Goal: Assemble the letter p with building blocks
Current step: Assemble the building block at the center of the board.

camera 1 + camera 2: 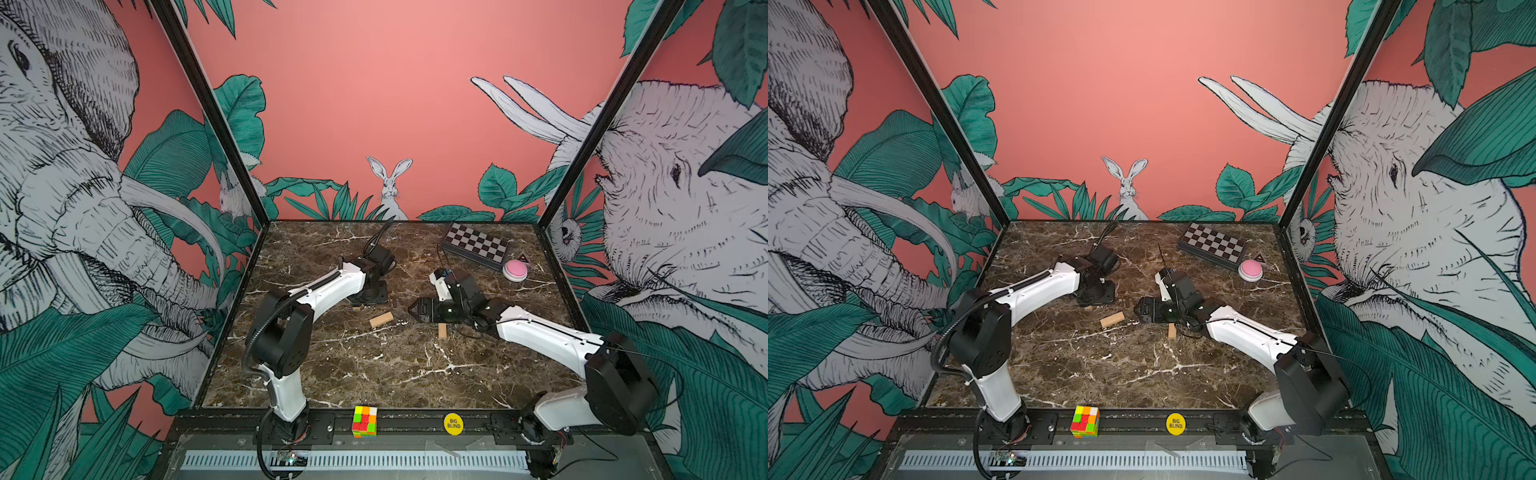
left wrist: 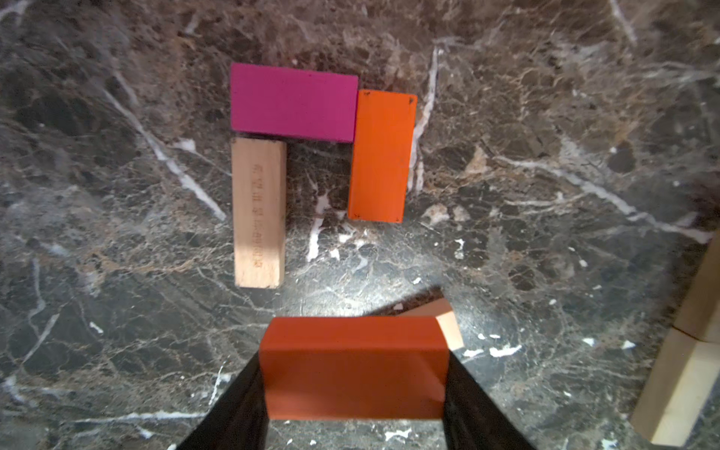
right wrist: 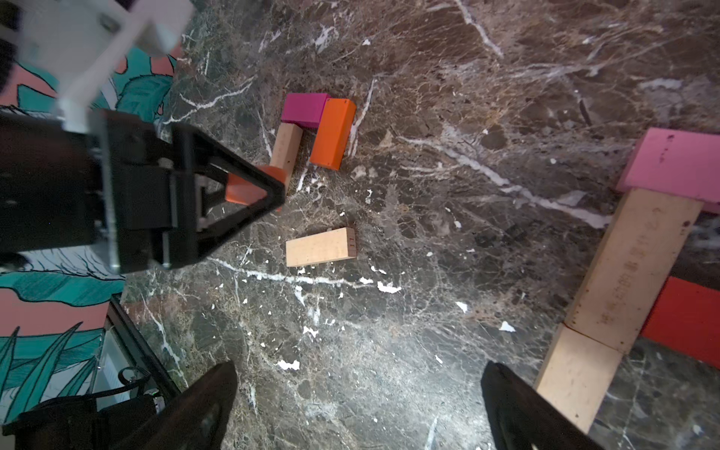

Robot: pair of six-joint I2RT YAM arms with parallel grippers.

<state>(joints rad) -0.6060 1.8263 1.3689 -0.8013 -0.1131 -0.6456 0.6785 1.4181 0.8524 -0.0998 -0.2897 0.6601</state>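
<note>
left gripper (image 2: 353, 356) clamps rust block (image 2: 352, 374), lower centre | right gripper (image 3: 358, 370) gaping, empty | block likely light, stiff, slick paint: pinch opposite flat faces squarely, mild force

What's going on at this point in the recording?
The left gripper is shut on a red-orange block, holding it near three blocks laid on the marble table. These are a magenta block, with a tan block meeting one end and an orange block the other, both at right angles. The p's loop is not yet closed. The right gripper is open and empty, beside a cluster of spare blocks.
</note>
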